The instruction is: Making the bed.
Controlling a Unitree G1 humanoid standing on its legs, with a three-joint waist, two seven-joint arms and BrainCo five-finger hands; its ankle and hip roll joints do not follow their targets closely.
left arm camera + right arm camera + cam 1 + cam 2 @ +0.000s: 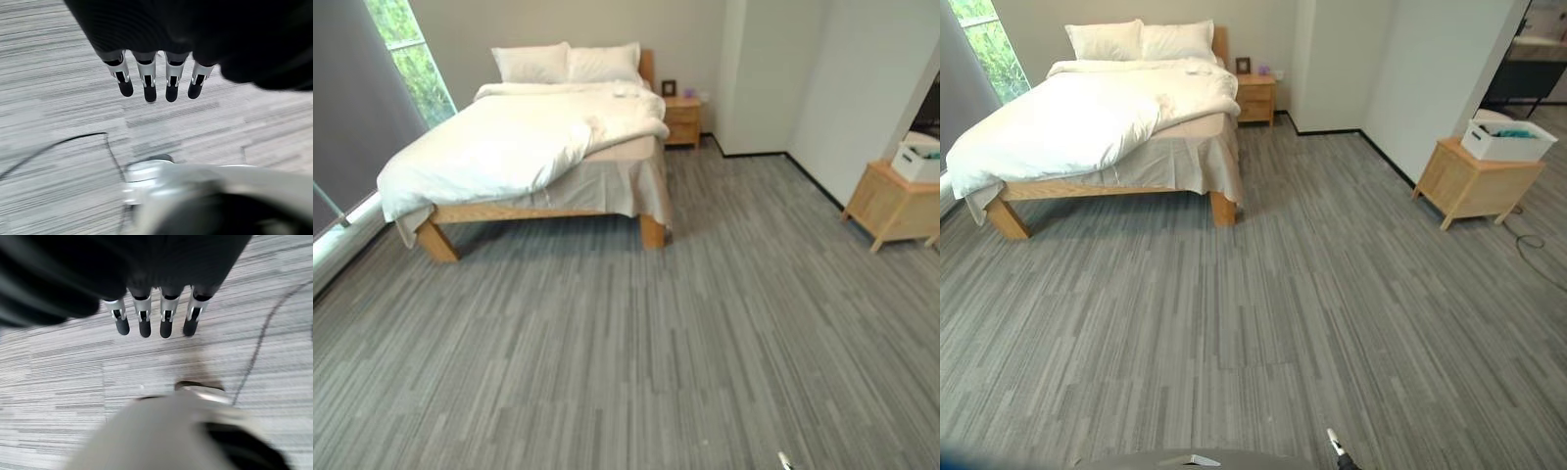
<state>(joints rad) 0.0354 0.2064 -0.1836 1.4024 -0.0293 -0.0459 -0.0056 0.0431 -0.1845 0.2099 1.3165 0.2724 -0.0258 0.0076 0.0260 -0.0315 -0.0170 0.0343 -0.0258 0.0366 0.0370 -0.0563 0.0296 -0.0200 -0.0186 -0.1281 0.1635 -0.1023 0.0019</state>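
- White duvet [509,142] lies rumpled on wooden bed [543,211], far side of room, 2 pillows [568,63] at head.
- L hand [146,78]: fingers straight, holds nothing, over grey floor [636,343].
- R hand [154,316]: same, straight and empty.

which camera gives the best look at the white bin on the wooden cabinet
The right eye view: the white bin sits whole on the wooden cabinet. In the left eye view it is cut off at the edge. The wrist views show carpet.
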